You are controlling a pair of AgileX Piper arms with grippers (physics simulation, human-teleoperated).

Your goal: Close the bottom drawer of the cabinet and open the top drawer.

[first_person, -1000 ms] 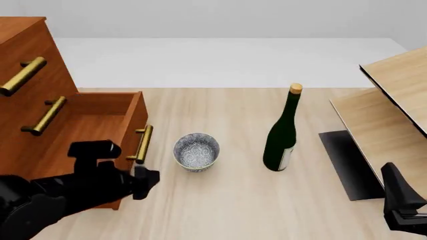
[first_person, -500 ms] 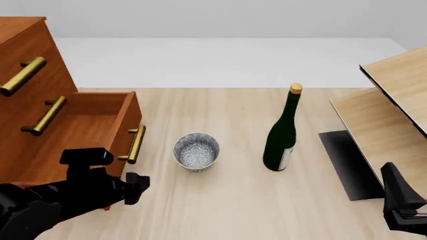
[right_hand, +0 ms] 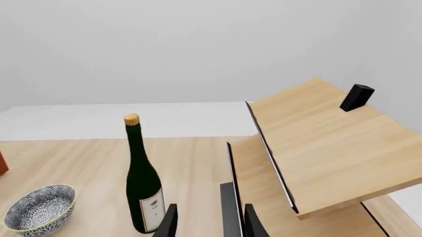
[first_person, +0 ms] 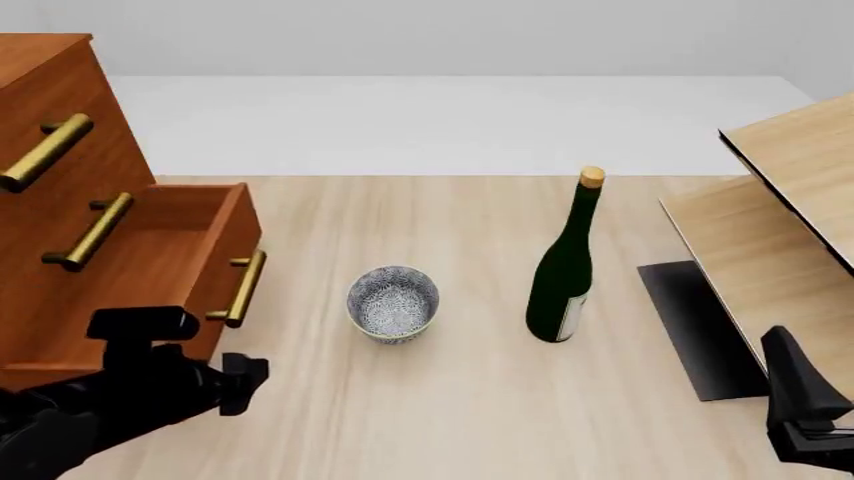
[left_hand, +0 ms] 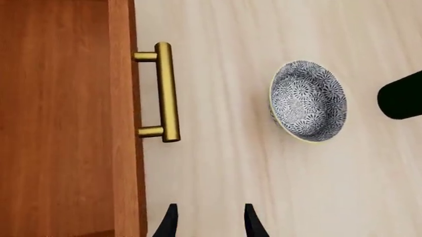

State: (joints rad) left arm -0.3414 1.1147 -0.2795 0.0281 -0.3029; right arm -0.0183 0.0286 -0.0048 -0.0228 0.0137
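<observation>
The reddish-brown cabinet (first_person: 34, 62) stands at the table's left. Its top drawer (first_person: 67, 110) sits flush, with its brass handle (first_person: 47, 152) showing. The bottom drawer (first_person: 147, 260) is pulled partway out; its brass handle (first_person: 238, 289) faces the bowl. In the left wrist view the drawer front (left_hand: 122, 123) and its handle (left_hand: 165, 91) lie just ahead. My left gripper (first_person: 243, 383) (left_hand: 209, 224) is open and empty, low beside the drawer front's near end. My right gripper (first_person: 801, 405) (right_hand: 209, 224) is open at the near right, holding nothing.
A blue-patterned bowl (first_person: 392, 303) (left_hand: 309, 101) (right_hand: 36, 207) sits right of the drawer handle. A green wine bottle (first_person: 565, 265) (right_hand: 144, 182) stands mid-table. A pale wood shelf unit (first_person: 787, 200) (right_hand: 329, 148) with a dark base (first_person: 694, 325) fills the right side.
The bottom drawer has slid further into the cabinet. My left arm has moved left and toward the near edge alongside it. The right arm has stayed still.
</observation>
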